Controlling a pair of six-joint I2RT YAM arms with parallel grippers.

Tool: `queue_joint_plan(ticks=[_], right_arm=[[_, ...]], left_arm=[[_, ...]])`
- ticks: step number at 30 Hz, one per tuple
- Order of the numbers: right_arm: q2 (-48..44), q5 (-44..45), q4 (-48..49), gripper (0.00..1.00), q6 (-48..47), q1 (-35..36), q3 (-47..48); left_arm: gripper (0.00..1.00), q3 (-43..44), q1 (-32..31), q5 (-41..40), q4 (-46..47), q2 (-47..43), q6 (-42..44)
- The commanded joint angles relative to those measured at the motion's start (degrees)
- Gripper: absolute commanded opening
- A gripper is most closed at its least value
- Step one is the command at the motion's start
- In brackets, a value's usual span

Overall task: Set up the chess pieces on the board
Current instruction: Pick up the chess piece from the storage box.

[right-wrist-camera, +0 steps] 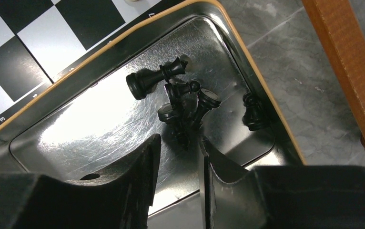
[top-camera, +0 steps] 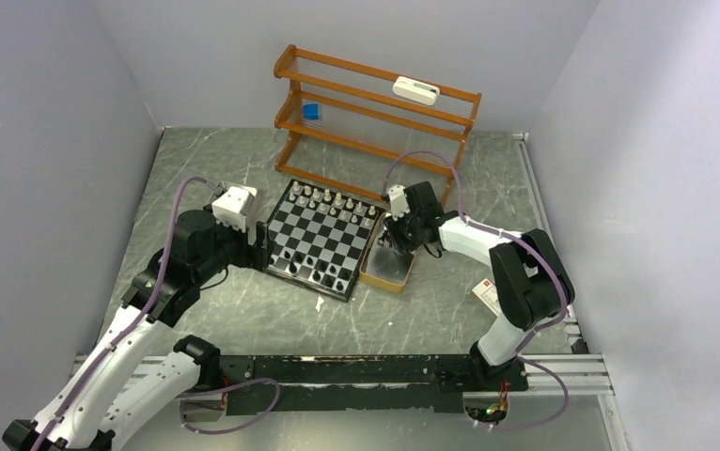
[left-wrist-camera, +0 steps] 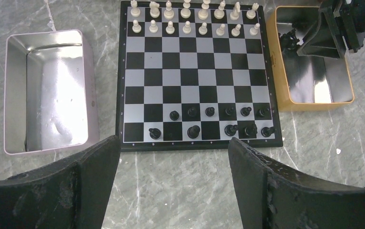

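The right jaws, narrowly parted with nothing clearly clamped, hang inside the tin [right-wrist-camera: 245, 59] just short of a tangle of black chess pieces [right-wrist-camera: 185, 112]; the nearest leans with its tip toward the gap. The left jaws gape empty before the board [left-wrist-camera: 199, 71], farther off.

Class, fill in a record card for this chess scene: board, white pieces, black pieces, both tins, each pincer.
board: checkered, lying between two tins
white pieces: fill both far rows
black pieces: near rows part filled, gaps remain
silver tin: left of board, no pieces seen inside
yellow-rimmed tin: right of board, holds loose black pieces lying down
left pincer: open, holding nothing
right pincer: open, tips inside the yellow-rimmed tin, just over them
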Motion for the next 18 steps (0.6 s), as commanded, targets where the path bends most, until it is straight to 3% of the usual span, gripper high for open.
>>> queue_joint_plan(ticks=[1,10,18], right_arm=[[1.31,0.49,0.73,0.37,-0.81,0.11,-0.01],[2.51,3.55,0.00,0.31,-1.08,1.53,0.28],[-0.14,4.68,-1.69,0.12,-1.18,2.62,1.64]], left_arm=[[0.87,-0.25,0.25,-1.01,2.06,-0.09,-0.39],[0.86,-0.32,0.25,-1.48,2.01,-0.86,-0.55],[0.84,-0.46,0.25,-2.05,2.05,-0.74,-1.35]])
